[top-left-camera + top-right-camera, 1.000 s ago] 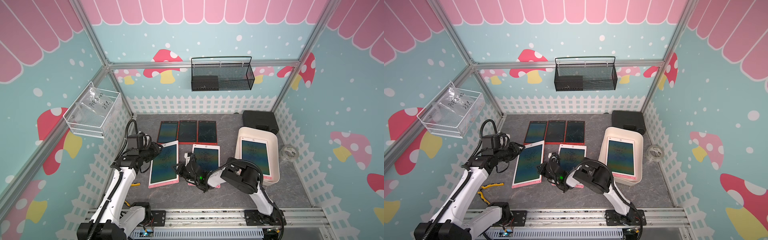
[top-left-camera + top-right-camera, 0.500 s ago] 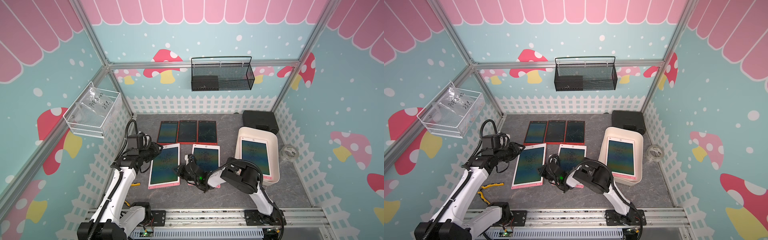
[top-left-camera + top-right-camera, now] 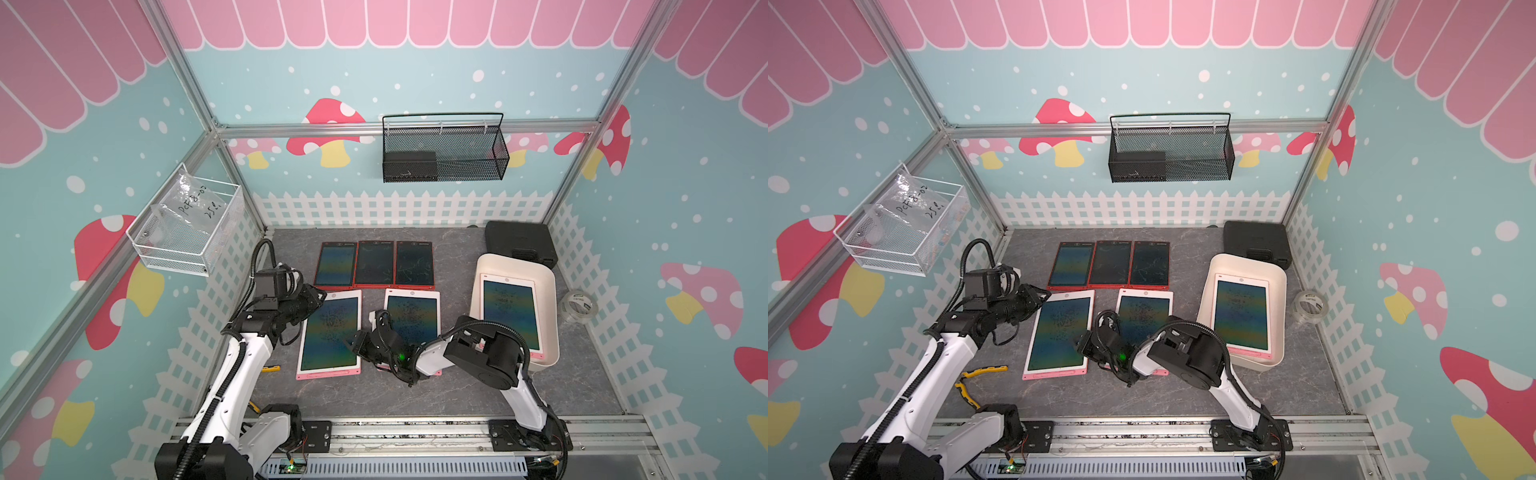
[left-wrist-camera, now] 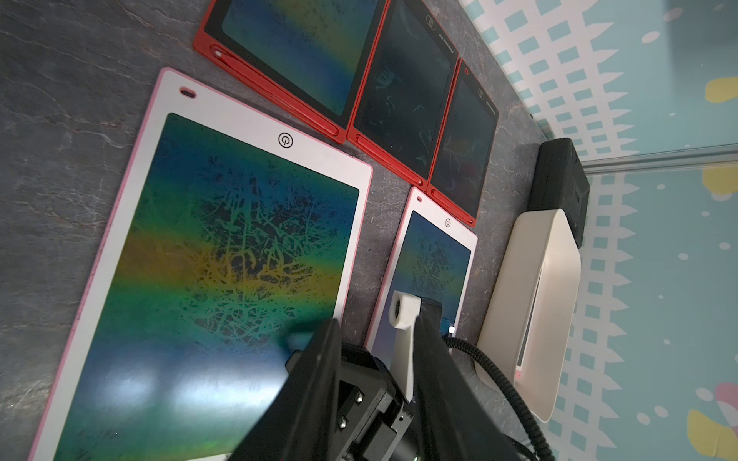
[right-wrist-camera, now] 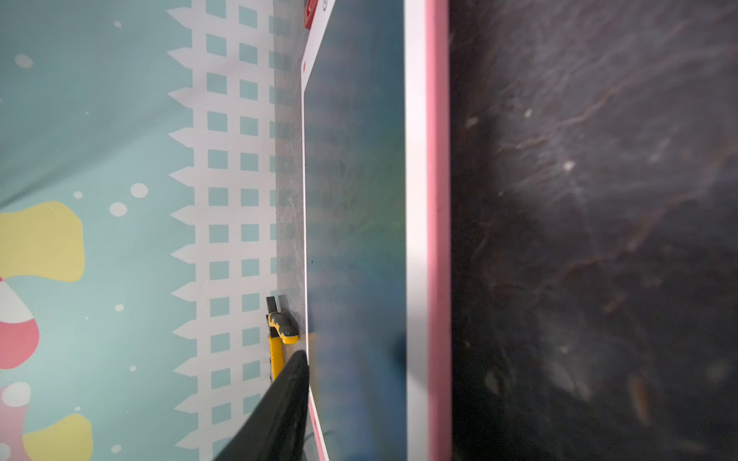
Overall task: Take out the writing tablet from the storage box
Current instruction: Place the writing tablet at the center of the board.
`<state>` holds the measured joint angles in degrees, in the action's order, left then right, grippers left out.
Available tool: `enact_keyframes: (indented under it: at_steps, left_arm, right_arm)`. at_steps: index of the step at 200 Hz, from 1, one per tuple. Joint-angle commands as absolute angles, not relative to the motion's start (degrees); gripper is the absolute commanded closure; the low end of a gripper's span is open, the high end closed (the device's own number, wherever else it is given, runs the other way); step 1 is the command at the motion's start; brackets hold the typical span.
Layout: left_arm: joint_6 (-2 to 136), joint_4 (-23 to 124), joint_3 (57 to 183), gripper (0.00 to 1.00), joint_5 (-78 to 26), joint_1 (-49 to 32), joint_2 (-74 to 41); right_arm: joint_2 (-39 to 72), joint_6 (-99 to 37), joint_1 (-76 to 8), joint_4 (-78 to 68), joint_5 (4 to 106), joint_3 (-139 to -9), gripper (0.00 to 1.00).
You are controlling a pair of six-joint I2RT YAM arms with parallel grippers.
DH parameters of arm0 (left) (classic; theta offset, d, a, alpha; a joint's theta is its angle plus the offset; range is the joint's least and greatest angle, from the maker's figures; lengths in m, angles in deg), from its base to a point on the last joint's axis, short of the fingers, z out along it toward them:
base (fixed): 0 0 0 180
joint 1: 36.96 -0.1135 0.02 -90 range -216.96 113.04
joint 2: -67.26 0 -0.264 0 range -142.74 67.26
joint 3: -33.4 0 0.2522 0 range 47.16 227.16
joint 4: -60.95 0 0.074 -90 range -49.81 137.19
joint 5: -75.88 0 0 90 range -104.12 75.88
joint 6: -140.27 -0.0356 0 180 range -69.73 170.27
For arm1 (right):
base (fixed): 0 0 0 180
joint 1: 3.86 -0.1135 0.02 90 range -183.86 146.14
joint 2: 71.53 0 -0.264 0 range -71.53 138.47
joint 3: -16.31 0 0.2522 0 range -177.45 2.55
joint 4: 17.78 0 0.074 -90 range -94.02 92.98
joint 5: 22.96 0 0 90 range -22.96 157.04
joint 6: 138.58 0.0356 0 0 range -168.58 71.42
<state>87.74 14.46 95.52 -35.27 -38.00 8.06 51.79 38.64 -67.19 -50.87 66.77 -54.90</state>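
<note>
The writing tablet (image 3: 510, 318) is lying inside the storage box (image 3: 549, 291) on the right of the worktop (image 3: 415, 395), well apart from both claws. The right claw (image 3: 356, 338) is hanging low between the large pink tablet (image 3: 330, 332) and the smaller pink tablet (image 3: 415, 316), its fingers part open, any movement in them impossible to tell; the left claw (image 3: 316, 296) is hovering, fingers (image 4: 315, 383) apart, gripping nothing

a black wire-mesh basket (image 3: 444, 151) hangs on the back wall; a black hard case (image 3: 519, 245) sits in the far corner, a tape roll (image 3: 584, 298) nearby.
</note>
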Motion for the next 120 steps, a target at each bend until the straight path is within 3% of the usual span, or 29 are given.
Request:
enact_keyframes:
  at_steps: [1, 52, 120]
  left_arm:
    - [87.01, 15.13, 95.06, 0.66, -36.35, -38.27, 7.92]
    - [87.01, 15.19, 94.97, 0.66, -36.78, -38.28, 7.92]
    - [87.01, 15.42, 94.97, 0.66, -36.97, -38.24, 7.79]
  right_arm:
    - [50.77, 37.22, -67.67, -41.04, 67.28, -56.65, 0.52]
    - [49.65, 31.60, -68.11, -20.84, 70.38, -65.84, 0.46]
    - [45.95, 32.79, -68.19, -20.07, 72.87, -61.35, 0.44]
